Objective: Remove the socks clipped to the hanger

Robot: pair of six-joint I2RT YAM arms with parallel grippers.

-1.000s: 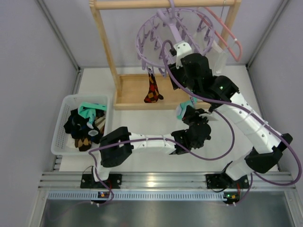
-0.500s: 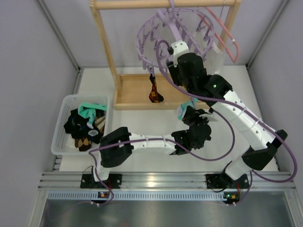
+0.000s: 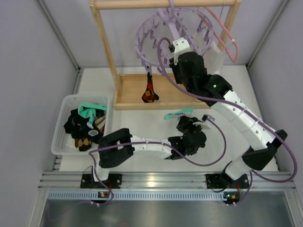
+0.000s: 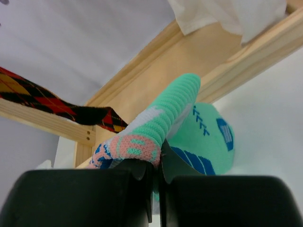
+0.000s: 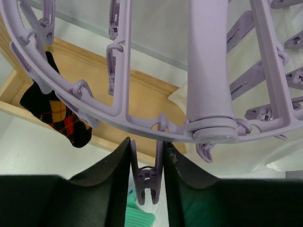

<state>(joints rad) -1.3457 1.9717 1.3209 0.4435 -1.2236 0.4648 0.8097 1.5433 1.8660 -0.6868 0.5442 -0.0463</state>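
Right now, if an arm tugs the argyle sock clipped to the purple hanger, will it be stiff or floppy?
Probably floppy: the argyle sock dangles limp under the hanger, toe folded sideways. Likely light, held by just its pinched top. The right gripper has a clip of the hanger between its fingers, so tugging may swing the hanger only a little.

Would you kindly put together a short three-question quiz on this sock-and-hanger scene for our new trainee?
1. True or false: the left gripper is shut on the teal-green sock.
2. Which sock is clipped to the hanger? A. black sock B. argyle sock C. white sock
3. Fill in: the right gripper is closed around a lavender ____ of the hanger.

Key: 1 true; 2 B; 3 clip.
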